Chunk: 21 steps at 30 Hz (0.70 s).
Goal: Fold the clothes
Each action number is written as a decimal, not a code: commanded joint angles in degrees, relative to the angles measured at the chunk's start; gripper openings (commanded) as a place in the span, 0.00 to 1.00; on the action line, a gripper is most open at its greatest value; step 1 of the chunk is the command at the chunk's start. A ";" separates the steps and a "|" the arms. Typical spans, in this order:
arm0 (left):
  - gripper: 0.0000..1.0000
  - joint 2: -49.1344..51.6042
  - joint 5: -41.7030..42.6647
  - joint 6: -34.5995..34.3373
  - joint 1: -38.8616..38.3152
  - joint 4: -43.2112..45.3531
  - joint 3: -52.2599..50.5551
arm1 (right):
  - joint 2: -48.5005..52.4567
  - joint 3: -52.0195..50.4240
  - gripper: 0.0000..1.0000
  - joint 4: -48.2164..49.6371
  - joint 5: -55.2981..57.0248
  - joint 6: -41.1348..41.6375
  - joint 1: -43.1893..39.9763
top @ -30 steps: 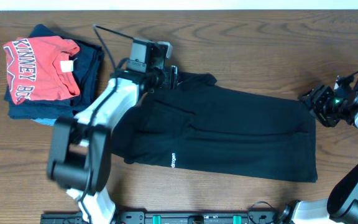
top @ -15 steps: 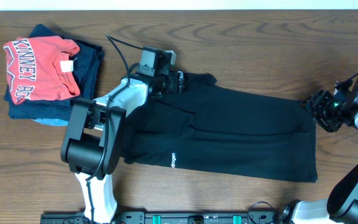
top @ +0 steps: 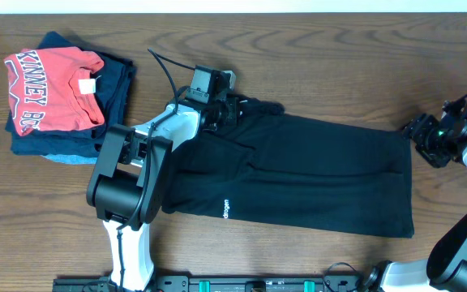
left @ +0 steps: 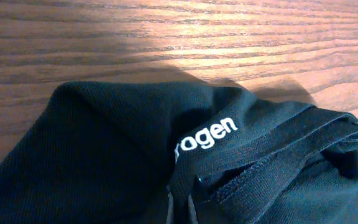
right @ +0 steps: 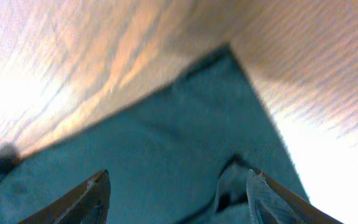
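The clothes (top: 314, 170) are one black garment spread flat across the middle of the table, with a tiny white logo (top: 225, 209) near the front hem. My left gripper (top: 235, 107) sits at the garment's far left corner, shut on a bunched fold of the black fabric. In the left wrist view the jaws (left: 179, 208) pinch the cloth (left: 104, 143) just below a white logo print (left: 207, 134). My right gripper (top: 418, 134) hovers at the far right corner, open. In the right wrist view its fingers (right: 178, 177) straddle the corner of the fabric (right: 166, 124) without touching it.
A stack of folded garments stands at the far left, a red T-shirt (top: 51, 85) with white lettering on top of navy pieces (top: 118, 81). A black cable (top: 169, 69) arcs up from the left wrist. Bare wooden table (top: 339, 65) lies behind the garment.
My left gripper has come down onto the garment's far edge and closed on the fabric at the corner. The right gripper has drifted slightly right, still open.
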 commanded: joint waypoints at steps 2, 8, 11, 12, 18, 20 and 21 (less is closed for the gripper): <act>0.06 -3.15 0.63 -0.68 0.28 -0.13 0.42 | -0.04 -0.96 0.68 3.37 4.35 0.02 0.79; 0.06 -9.99 0.57 -0.63 0.28 -1.22 0.42 | 0.07 -5.01 0.68 12.35 5.68 0.87 0.79; 0.06 -11.82 0.59 -0.66 0.28 -1.99 0.42 | 0.70 -7.39 0.68 16.87 6.82 1.09 0.79; 0.06 -12.24 0.59 -0.66 0.28 -2.54 0.42 | 1.20 -8.15 0.68 18.51 6.78 1.11 0.79; 0.06 -12.85 0.57 -0.13 0.28 -6.19 0.42 | 6.84 -9.01 0.66 22.80 6.73 1.11 0.79; 0.06 -12.85 0.55 0.04 0.28 -7.21 0.42 | 9.46 -9.01 0.66 24.59 5.49 1.09 0.79; 0.06 -12.85 0.55 0.09 0.28 -7.69 0.42 | 10.86 -9.01 0.65 25.66 4.17 1.09 0.79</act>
